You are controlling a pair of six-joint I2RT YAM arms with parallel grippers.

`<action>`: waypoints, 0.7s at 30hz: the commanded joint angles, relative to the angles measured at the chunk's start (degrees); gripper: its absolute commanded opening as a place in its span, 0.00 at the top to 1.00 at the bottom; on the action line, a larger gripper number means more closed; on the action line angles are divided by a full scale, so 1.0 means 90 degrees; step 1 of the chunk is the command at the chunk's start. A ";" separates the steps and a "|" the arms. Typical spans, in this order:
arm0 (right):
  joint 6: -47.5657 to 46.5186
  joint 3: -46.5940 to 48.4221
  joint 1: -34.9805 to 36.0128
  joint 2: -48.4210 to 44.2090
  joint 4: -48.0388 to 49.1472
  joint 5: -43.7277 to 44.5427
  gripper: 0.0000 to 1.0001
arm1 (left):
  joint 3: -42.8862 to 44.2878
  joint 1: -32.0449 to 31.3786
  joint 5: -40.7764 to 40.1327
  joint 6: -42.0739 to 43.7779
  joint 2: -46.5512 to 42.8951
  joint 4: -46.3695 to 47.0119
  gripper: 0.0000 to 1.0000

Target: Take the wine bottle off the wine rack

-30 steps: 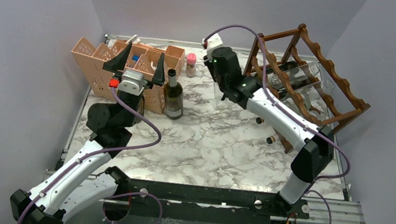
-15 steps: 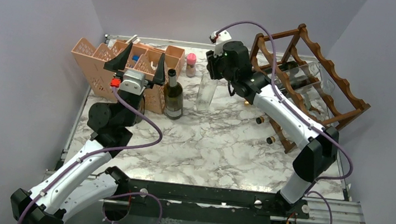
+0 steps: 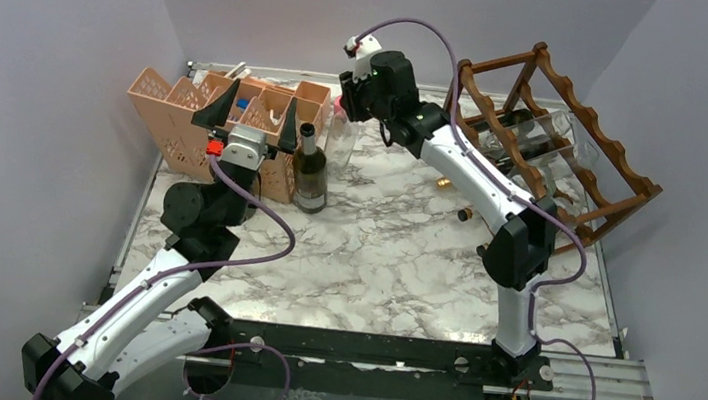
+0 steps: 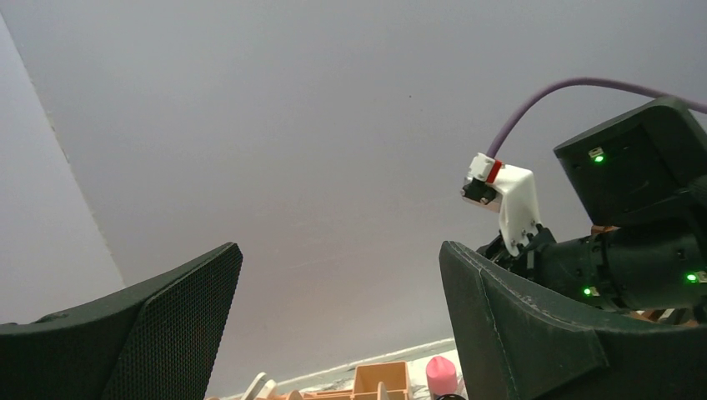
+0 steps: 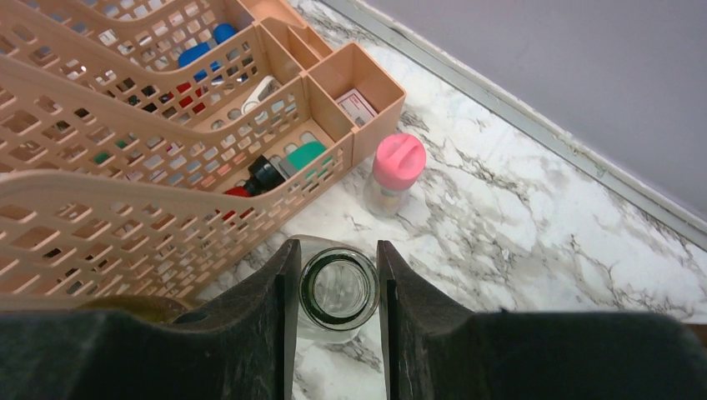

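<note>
My right gripper (image 5: pixel 338 283) is shut on the neck of a clear glass wine bottle (image 5: pixel 339 289), which hangs upright beneath it. In the top view the bottle (image 3: pixel 341 145) is beside the peach organiser, well left of the dark reddish-brown wine rack (image 3: pixel 576 155). The rack stands at the back right and holds other clear bottles (image 3: pixel 537 145). My right gripper (image 3: pixel 349 117) is above the table's back centre. My left gripper (image 3: pixel 251 110) points upward, open and empty, in front of the organiser; its fingers (image 4: pixel 167 325) frame the wall in the left wrist view.
A peach-pink lattice organiser (image 3: pixel 174 109) with small items stands at the back left; it also shows in the right wrist view (image 5: pixel 125 167). A dark wine bottle (image 3: pixel 310 170) stands upright beside it. A pink-capped jar (image 5: pixel 396 171) sits near the back edge.
My right arm has swung left, away from the rack, carrying the clear bottle across to the organiser's corner. The left arm has hardly moved.
</note>
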 commanded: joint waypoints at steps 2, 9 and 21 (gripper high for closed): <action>-0.0254 0.1008 0.0140 0.0428 -0.0070 -0.0145 0.99 | -0.0096 0.0048 -0.0073 0.0120 -0.0066 0.0285 0.06; -0.0478 0.1319 0.0378 0.0738 -0.0296 0.0361 0.99 | -0.0116 0.0048 -0.0059 0.0111 -0.0036 0.0306 0.06; -0.0635 0.1670 0.0705 0.1098 -0.0457 0.0409 0.96 | -0.0115 0.0048 -0.0034 0.0084 -0.0048 0.0306 0.06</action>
